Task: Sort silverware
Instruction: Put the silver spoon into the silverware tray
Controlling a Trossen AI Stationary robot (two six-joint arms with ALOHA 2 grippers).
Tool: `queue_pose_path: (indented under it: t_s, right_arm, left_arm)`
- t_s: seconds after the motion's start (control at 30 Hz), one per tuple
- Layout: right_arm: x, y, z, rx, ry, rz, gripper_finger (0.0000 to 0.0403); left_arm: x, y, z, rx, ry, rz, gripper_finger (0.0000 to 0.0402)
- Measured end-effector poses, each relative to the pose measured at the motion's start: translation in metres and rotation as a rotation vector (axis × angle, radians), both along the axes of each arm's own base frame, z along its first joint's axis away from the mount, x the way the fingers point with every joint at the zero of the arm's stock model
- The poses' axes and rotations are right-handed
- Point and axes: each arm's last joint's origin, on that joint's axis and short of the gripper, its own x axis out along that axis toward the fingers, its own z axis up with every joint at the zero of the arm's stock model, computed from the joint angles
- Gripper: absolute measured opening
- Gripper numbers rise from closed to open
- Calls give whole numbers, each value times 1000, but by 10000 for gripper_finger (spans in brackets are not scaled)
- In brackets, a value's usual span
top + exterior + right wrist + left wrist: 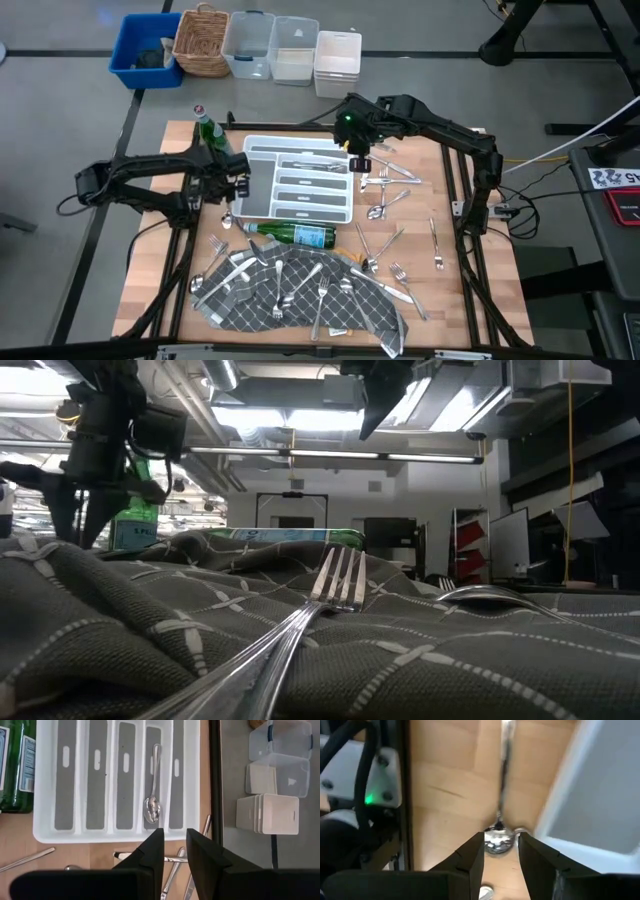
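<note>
The left gripper (501, 851) stands low over the bare wood just beside the left wall of the white tray (262, 150), its fingers part open with a spoon (501, 795) between them: the bowl lies in the gap at the fingertips and the handle runs away along the board. Whether the pads already touch the bowl cannot be told. The step in hand appears to be the pickup of this spoon. To do it well, centre the bowl or neck between the fingers, close squarely so the piece does not swing, lift clear of the tray wall, then carry it over the compartment that holds like pieces. The tray edge is near, so a skewed approach risks clipping it. The right gripper (175, 847) hovers above the right-hand end of the tray, fingers apart by a narrow gap and holding nothing; directly below it one spoon (152, 800) already lies in a compartment. Most of the silverware (375, 245) is not yet sorted: forks and spoons lie scattered on the board to the right of the tray and on the grey cloth (300, 300) at the near edge, beyond a green bottle (295, 235) lying on its side.
</note>
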Motion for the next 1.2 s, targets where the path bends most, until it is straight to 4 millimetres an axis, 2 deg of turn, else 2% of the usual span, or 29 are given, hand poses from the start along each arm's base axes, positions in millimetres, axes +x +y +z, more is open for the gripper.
queue_pose_path:
  t_s: [0.3,0.63,1.0,1.1,1.2]
  right_arm:
    - [0,0,0,-9,0,16,85]
    - [1,0,1,-11,-7,20,85]
    - [2,0,1,-13,-13,20,85]
    - [2,0,1,-13,-13,20,85]
    - [2,0,1,-13,-13,20,85]
  left_arm:
    - [3,3,-3,111,18,82,109]
    - [-1,-1,-35,131,3,168,109]
    - [-10,-5,-56,134,-3,181,109]
    - [-11,-6,-57,125,-6,176,99]
    - [-11,-6,-58,119,-5,160,72]
